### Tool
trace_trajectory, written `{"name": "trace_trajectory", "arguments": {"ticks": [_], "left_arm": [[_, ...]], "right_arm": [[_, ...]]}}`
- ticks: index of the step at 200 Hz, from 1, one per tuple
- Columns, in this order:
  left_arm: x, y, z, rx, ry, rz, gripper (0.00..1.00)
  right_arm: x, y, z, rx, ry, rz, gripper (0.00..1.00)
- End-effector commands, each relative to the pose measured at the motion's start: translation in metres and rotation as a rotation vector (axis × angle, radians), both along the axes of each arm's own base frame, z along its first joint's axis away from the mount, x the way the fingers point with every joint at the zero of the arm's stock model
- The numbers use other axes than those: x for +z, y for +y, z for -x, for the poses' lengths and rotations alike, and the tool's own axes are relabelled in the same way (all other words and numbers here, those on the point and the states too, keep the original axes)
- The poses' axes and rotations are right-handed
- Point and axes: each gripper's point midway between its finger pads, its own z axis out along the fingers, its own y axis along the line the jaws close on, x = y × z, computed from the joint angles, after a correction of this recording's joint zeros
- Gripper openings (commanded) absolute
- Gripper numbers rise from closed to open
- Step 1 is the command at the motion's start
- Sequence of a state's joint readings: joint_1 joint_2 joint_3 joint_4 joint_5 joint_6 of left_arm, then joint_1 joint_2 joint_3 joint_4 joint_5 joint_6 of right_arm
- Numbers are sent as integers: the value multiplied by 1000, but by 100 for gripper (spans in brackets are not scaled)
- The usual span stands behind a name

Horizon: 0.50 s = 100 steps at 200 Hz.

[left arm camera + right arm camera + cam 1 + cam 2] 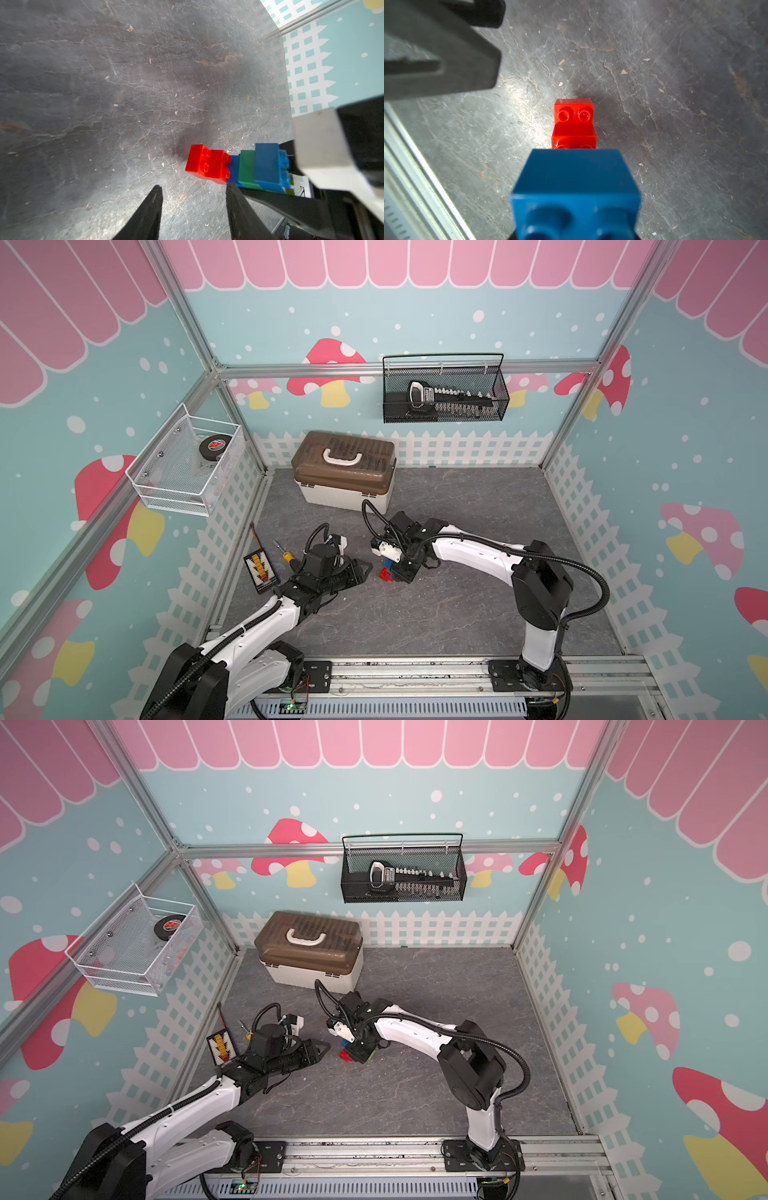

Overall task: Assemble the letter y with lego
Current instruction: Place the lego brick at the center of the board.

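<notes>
- Blue brick [575,193] fills the near edge of the right wrist view, studs toward the lens. It is one arm tip of the lego assembly [239,168], which hangs low over the grey tabletop [104,93] between the two arms.
- Beyond it come a dark green bar [247,170], a second blue brick [233,168], and two red bricks [205,164] stepped half over each other at the far end. A lime brick [292,182] peeps out behind the near blue one.
- Whether the red end touches the surface cannot be told.
- Handling, as a judgement: light, hard, rigid plastic with smooth, rather slippery flanks. Only stud friction joins the pieces, so sideways leverage on the stepped red end would likely pop it off.
- Best hold, probably: flat opposite side faces close to the green bar, never across the studs or on the overhanging red tip.
- Right gripper [395,568] is clamped on the assembly at its blue-and-lime end.
- Left gripper [194,187] is partly parted with nothing between its black fingers [153,207]. Its tips sit just beside the red bricks, with no clear contact.
- Farther off lie a yellow-handled screwdriver [286,556] and a brown-lidded toolbox [345,472].
</notes>
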<state>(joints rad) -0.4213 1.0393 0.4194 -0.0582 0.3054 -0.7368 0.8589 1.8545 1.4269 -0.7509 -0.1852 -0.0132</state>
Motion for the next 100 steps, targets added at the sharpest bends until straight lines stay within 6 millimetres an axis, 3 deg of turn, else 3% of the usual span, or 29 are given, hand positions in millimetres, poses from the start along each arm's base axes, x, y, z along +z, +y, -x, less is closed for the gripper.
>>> {"name": "trace_trajectory", "arguments": {"ticks": [1,100], "left_arm": [[-5,9,3,21,25,-42,51],[-7,7,2,13,42,-42,51]], "right_arm": [[17,11,7,-10,54,-140,12],[1,18,23,-48,259,-363,13]]}}
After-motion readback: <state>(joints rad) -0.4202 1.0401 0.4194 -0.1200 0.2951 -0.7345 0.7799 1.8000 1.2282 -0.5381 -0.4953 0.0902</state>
